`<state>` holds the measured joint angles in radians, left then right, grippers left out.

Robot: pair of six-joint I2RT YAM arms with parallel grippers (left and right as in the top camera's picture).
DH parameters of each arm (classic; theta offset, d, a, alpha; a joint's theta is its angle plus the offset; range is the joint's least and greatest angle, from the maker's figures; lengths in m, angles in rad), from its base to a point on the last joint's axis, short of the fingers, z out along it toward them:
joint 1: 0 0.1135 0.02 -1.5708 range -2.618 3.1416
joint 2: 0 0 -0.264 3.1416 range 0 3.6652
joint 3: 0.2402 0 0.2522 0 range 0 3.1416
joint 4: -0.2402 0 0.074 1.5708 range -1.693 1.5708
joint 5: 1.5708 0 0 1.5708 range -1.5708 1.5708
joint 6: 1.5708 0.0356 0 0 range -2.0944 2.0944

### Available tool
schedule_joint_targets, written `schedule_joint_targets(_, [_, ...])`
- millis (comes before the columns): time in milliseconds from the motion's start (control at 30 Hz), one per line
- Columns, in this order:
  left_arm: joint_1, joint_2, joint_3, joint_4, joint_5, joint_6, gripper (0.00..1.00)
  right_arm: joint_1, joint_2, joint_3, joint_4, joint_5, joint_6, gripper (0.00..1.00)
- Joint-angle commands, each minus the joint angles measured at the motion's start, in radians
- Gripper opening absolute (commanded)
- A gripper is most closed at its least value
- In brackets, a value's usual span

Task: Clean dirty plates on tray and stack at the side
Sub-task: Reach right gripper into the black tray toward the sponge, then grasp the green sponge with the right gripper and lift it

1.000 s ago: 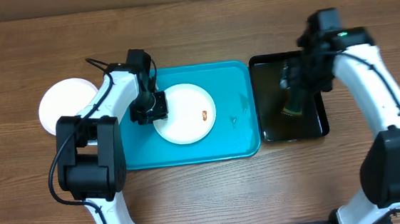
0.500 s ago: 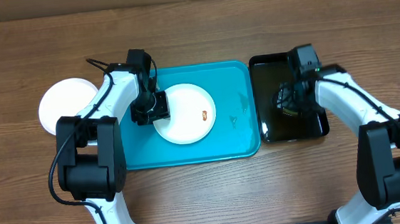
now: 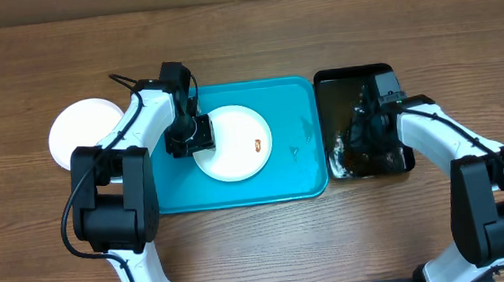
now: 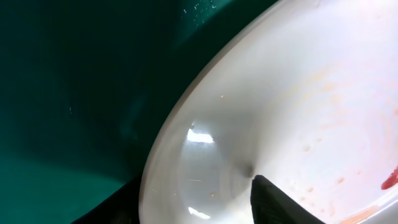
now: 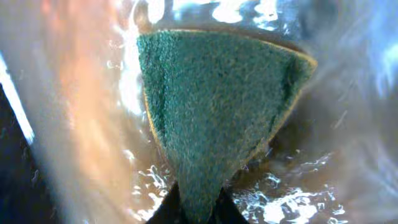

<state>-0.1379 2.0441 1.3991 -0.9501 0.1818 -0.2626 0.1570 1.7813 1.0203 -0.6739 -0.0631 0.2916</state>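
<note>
"Since the plate is the item under inspection, where does it lie?" the senior inspector asks.

"Flat on the floor of the turquoise tray, left of centre. A small reddish smear sits right of its middle, so I judge it uncleaned. Another white plate rests on the table to the left, well apart from the tray. Whether more than one lies there, I cannot tell."

"State of the tools?"

"The left gripper is at the plate's left edge. In the left wrist view one dark finger lies on the plate's upper face, with a dark shape below the rim. The jaws straddle the edge, but whether they clamp it I cannot tell. The right gripper is down in the black tray, which holds water. Its jaws pinch a green sponge, folded to a wedge between the tips."

"How will the plate handle?"

"My assessment is rigid, light and smooth. The wrist view shows gloss and faint wet streaks, so I expect it to be slippery. The rim is the only practical hold, one finger above and one beneath. A shallow bite there may let it swivel or slide out. If it is ceramic rather than plastic, a drop risks chipping; the material is not evident."

"And the sponge?"

"Soft, compressible and, I judge, soaked. It should yield under pressure against the smear, provided the plate is steadied at its opposite rim."
</note>
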Motion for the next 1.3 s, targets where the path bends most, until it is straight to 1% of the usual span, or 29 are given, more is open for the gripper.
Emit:
schedule_joint_targets(0, [-0.007, 0.016, -0.030, -0.005, -0.002, -0.006, 0.57, -0.001, -0.029, 0.093, -0.057, -0.067, -0.034, 0.42])
schedule_joint_targets(67, [-0.007, 0.016, -0.030, -0.007, -0.001, -0.006, 0.57, -0.001, -0.029, 0.124, -0.091, -0.007, -0.034, 0.56])
schedule_joint_targets(133, [-0.007, 0.016, -0.030, -0.008, -0.001, -0.006, 0.57, -0.001, -0.029, 0.126, -0.092, 0.046, -0.033, 0.64])
schedule_joint_targets(267, [-0.007, 0.016, -0.030, -0.006, -0.001, -0.006, 0.58, -0.001, -0.013, 0.112, -0.075, 0.127, -0.030, 0.65])
schedule_joint_targets(467, [-0.007, 0.016, -0.030, -0.003, -0.001, -0.006, 0.58, -0.001, 0.026, 0.042, 0.038, 0.132, -0.001, 0.66])
schedule_joint_targets(500, [-0.007, 0.016, -0.030, -0.003, -0.001, -0.006, 0.57, -0.001, 0.028, 0.031, 0.059, 0.129, 0.005, 0.63])
schedule_joint_targets(533, [-0.007, 0.016, -0.030, -0.003, -0.001, -0.006, 0.57, -0.001, 0.028, 0.022, 0.078, 0.127, 0.011, 0.47])
schedule_joint_targets(567, [-0.007, 0.016, -0.030, -0.003, -0.001, -0.006, 0.56, -0.001, 0.028, 0.020, 0.088, 0.128, 0.018, 0.17])
schedule_joint_targets(600, [-0.007, 0.016, -0.030, -0.003, -0.001, -0.006, 0.54, -0.001, 0.027, 0.020, 0.096, 0.127, 0.020, 0.04])
schedule_joint_targets(667, [-0.007, 0.016, -0.030, -0.004, -0.002, -0.005, 0.49, -0.001, 0.027, 0.020, 0.113, 0.117, 0.020, 0.04])
schedule_joint_targets(700, [-0.007, 0.016, -0.030, -0.004, -0.002, -0.002, 0.48, -0.001, 0.027, 0.020, 0.119, 0.114, 0.020, 0.04])
schedule_joint_targets(733, [-0.007, 0.016, -0.030, -0.003, -0.004, -0.002, 0.48, -0.001, 0.027, 0.020, 0.121, 0.114, 0.020, 0.13])
schedule_joint_targets(767, [-0.007, 0.016, -0.030, -0.002, -0.006, -0.003, 0.51, -0.001, 0.027, 0.020, 0.120, 0.114, 0.020, 0.33])
schedule_joint_targets(800, [-0.007, 0.016, -0.030, 0.003, -0.005, -0.003, 0.63, -0.001, 0.027, 0.020, 0.115, 0.114, 0.020, 0.51])
schedule_joint_targets(833, [-0.007, 0.016, -0.030, 0.009, -0.005, -0.003, 0.68, -0.001, 0.027, 0.020, 0.103, 0.114, 0.020, 0.54])
schedule_joint_targets(867, [-0.007, 0.016, -0.030, 0.013, -0.005, -0.003, 0.68, -0.001, 0.027, 0.020, 0.092, 0.114, 0.020, 0.56])
schedule_joint_targets(1000, [-0.007, 0.016, -0.030, 0.033, -0.005, -0.003, 0.55, -0.001, 0.028, 0.018, 0.051, 0.114, 0.020, 0.55])
schedule_joint_targets(1033, [-0.007, 0.016, -0.030, 0.042, -0.005, -0.003, 0.52, -0.001, 0.027, 0.017, 0.052, 0.114, 0.020, 0.54])
schedule_joint_targets(1067, [-0.007, 0.016, -0.030, 0.050, -0.005, -0.003, 0.48, -0.001, 0.028, 0.016, 0.052, 0.114, 0.020, 0.51])
schedule_joint_targets(1133, [-0.007, 0.016, -0.031, 0.062, -0.005, -0.010, 0.35, -0.001, 0.028, 0.015, 0.056, 0.114, 0.019, 0.25])
schedule_joint_targets(1167, [-0.007, 0.016, -0.031, 0.062, -0.005, -0.021, 0.24, -0.001, 0.027, 0.015, 0.057, 0.114, 0.020, 0.13])
schedule_joint_targets(1200, [-0.007, 0.016, -0.031, 0.061, -0.005, -0.033, 0.17, -0.001, 0.028, 0.015, 0.058, 0.113, 0.020, 0.04])
schedule_joint_targets(1267, [-0.007, 0.016, -0.031, 0.052, -0.004, -0.041, 0.04, -0.001, 0.027, 0.015, 0.060, 0.093, 0.020, 0.04])
